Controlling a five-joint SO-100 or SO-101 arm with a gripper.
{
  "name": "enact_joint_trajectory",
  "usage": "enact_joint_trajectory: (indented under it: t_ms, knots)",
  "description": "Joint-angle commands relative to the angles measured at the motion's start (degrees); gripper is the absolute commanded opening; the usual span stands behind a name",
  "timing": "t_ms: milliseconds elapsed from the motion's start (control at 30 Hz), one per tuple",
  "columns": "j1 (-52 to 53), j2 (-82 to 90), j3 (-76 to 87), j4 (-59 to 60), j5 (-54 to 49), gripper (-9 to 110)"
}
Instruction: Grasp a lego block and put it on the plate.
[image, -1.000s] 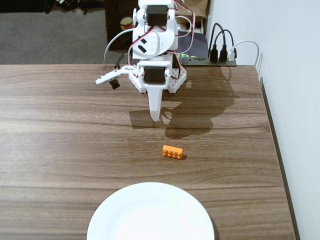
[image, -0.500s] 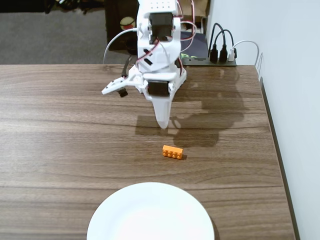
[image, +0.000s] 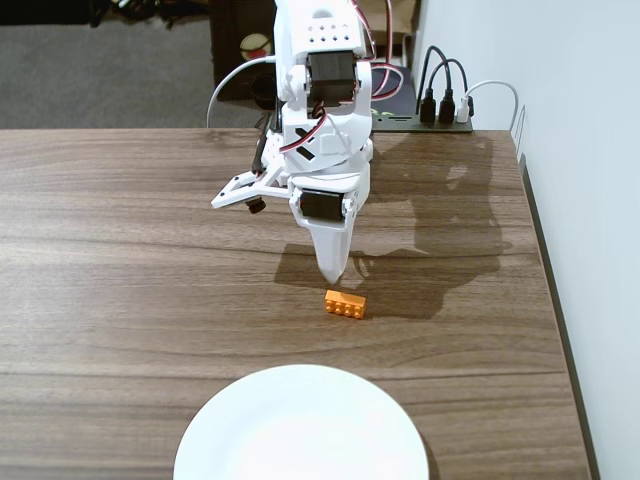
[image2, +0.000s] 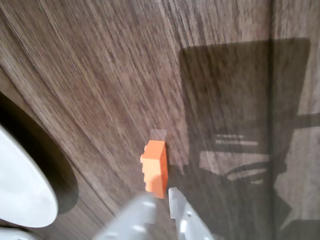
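Observation:
The orange lego block (image: 345, 304) lies flat on the wooden table, a short way behind the white plate (image: 300, 430). My gripper (image: 331, 275) points down with its tip just behind the block, slightly to its left in the fixed view, and holds nothing. In the wrist view the lego block (image2: 156, 167) sits just ahead of the gripper (image2: 161, 196), whose two fingertips stand close together with only a thin slit between them. The plate (image2: 20, 185) shows at the left edge of the wrist view.
A black power strip with plugs and cables (image: 440, 108) sits at the table's back right by the white wall. The table's right edge (image: 548, 290) runs along the wall. The arm's base (image: 320, 150) stands at the back middle.
The arm has reached forward and lowered. The gripper tip moved from well behind the block to just behind it. Block and plate have not moved.

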Motion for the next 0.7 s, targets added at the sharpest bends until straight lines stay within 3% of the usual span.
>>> enact_joint_trajectory:
  t_ms: [0, 100, 667]
  knots:
    - [-0.53, -0.35, -2.81, -0.97, 0.88, 13]
    - [-0.7, -1.14, -2.81, -1.32, 2.2, 21]
    - [-0.44, -6.59, -2.29, -4.92, 1.93, 20]
